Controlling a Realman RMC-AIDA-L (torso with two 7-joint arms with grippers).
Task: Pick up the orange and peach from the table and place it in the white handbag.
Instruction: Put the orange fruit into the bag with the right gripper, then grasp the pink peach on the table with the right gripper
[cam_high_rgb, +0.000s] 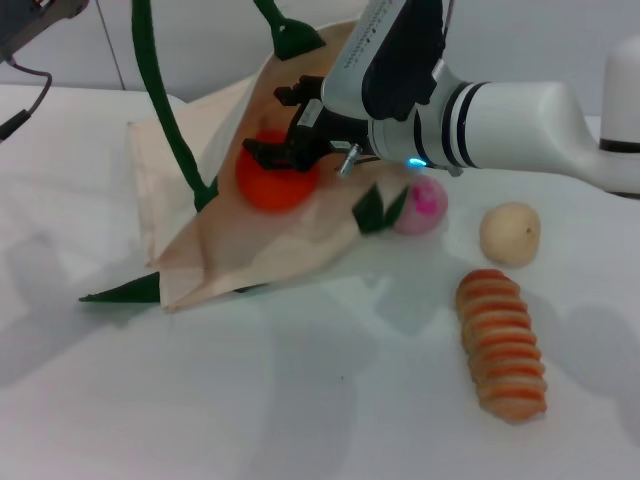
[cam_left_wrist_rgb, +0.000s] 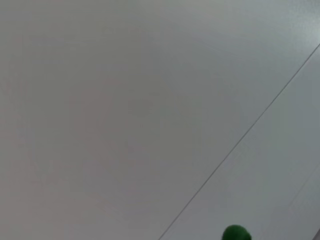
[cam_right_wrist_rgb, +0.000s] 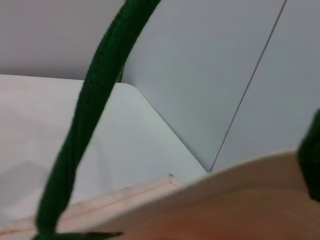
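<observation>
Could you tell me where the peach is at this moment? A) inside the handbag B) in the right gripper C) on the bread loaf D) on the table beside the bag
D: the peach sits on the table against the handbag edge, while the right gripper lets go of the orange in the bag.

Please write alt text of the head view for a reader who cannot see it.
The right hand lets go of the orange in the white handbag. The peach lies on the table beside the bag.
</observation>
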